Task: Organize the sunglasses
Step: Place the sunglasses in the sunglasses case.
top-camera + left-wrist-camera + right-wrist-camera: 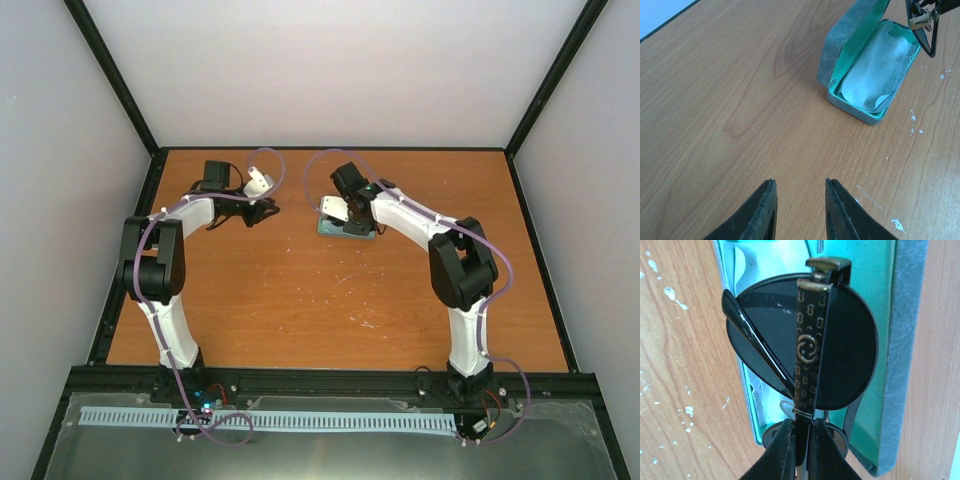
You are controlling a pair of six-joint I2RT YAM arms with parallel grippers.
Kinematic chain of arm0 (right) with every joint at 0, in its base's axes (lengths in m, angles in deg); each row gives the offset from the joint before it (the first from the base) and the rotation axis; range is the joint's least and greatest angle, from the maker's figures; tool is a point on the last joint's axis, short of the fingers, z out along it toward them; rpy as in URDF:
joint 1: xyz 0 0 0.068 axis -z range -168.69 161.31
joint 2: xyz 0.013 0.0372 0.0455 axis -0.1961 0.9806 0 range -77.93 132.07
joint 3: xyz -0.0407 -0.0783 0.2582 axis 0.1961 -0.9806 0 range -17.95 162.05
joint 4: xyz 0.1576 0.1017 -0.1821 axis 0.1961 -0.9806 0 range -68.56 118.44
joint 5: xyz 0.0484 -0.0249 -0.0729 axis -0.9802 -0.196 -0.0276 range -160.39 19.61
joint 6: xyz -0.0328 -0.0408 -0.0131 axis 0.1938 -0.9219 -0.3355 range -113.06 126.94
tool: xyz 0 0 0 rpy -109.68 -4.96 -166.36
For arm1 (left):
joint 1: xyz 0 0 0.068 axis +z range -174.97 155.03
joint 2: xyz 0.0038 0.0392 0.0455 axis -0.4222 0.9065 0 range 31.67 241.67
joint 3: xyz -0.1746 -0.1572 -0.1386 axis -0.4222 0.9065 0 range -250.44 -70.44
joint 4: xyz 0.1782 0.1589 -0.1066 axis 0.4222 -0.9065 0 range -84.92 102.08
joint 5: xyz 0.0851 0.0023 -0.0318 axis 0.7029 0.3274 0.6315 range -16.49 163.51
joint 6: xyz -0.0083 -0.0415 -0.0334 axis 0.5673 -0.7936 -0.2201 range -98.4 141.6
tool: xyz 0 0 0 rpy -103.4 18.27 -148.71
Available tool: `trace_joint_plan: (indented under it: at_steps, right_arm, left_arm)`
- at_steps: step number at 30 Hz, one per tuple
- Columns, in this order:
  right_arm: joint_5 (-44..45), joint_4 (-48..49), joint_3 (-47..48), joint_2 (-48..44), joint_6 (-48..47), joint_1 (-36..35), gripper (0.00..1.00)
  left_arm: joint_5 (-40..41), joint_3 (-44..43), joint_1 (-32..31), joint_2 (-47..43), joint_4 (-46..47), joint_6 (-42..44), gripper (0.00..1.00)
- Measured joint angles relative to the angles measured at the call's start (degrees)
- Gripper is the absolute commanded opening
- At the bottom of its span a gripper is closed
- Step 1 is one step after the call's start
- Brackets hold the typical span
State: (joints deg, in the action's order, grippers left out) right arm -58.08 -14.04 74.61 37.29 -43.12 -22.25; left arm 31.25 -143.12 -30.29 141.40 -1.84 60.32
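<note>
My right gripper [801, 432] is shut on the folded black sunglasses [840, 350], pinching a patterned arm, and holds them just above the open grey-blue case [910, 340] with green lining. In the top view the right gripper [345, 212] hovers over the case [347, 228] at the table's back middle. The left wrist view shows the case [867, 65] open, a pale blue cloth [875, 72] lying inside, and the sunglasses [925, 22] hanging at its far end. My left gripper [799, 192] is open and empty over bare wood, left of the case [262, 212].
The wooden table [330, 300] is bounded by black frame posts and pale walls at the back and sides. White scuff marks [912, 117] dot the wood beside the case.
</note>
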Motion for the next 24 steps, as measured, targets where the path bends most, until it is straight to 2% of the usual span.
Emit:
trace_joint_plan:
  at_steps: [13,24]
  right_arm:
    - [4.72,3.58,0.76,3.34,0.13,-1.22,0.03]
    - [5.01,4.59,1.57,6.47,0.59,-2.86,0.03]
  left_arm:
    - [-0.85,0.00,1.03,1.29,-0.02,0.00,0.29]
    - [-1.51,0.11,2.64,1.29,0.02,-0.02,0.30]
